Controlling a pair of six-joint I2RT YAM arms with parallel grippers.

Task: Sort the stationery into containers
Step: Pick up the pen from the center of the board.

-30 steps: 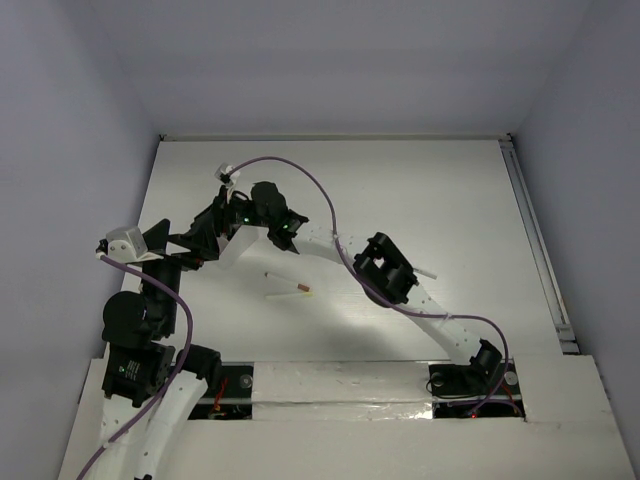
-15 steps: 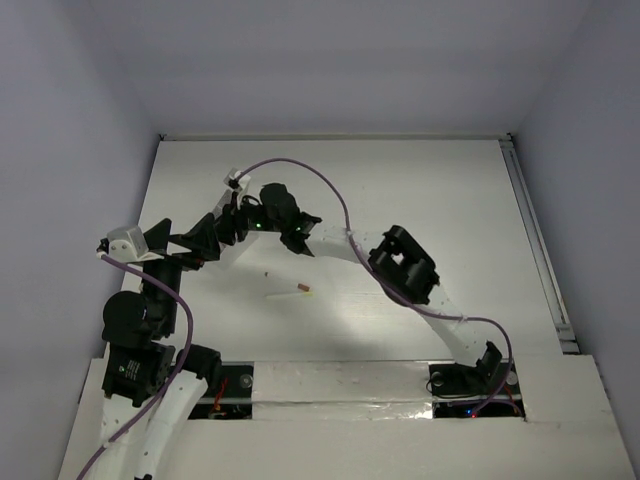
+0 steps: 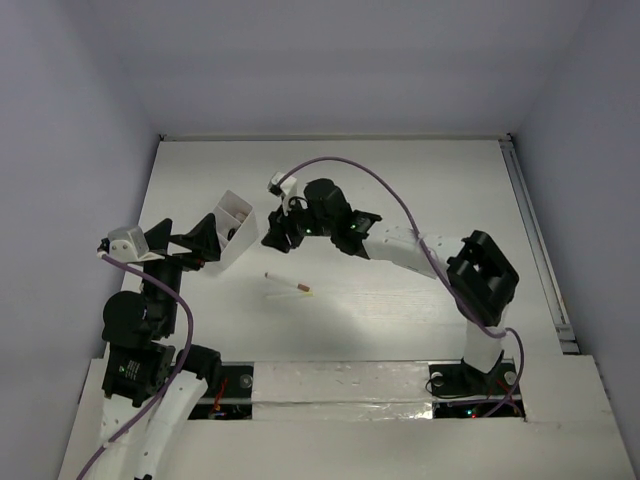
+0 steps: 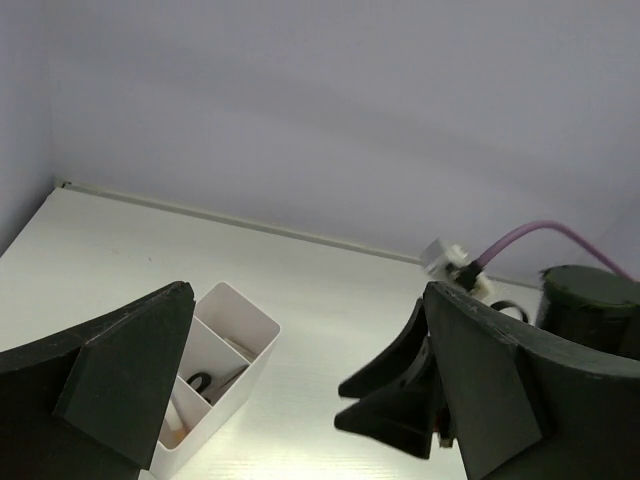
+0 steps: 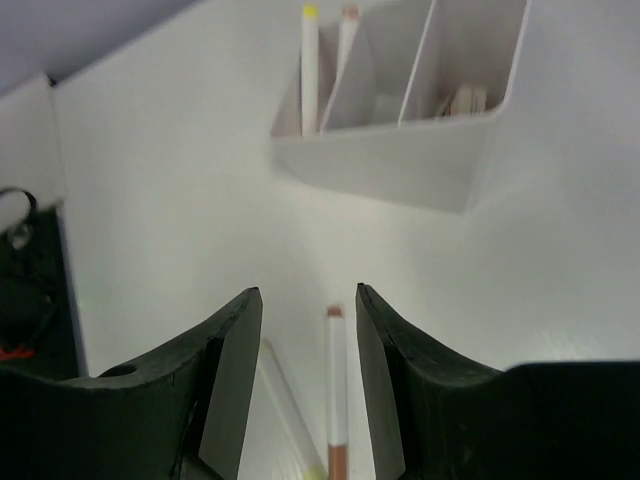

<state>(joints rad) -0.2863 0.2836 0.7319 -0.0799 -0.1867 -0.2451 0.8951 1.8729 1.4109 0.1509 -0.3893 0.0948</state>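
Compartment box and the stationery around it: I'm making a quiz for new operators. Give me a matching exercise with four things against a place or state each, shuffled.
Things:
A. yellow-tipped stick
B. scissors
C. loose pink-tipped stick
D. left pincer

Places or states:
1. wide open, holding nothing
2. lying on the table
3. middle compartment of the box
4. end compartment of the box

Pairs: A-4, B-3, C-2, D-1.
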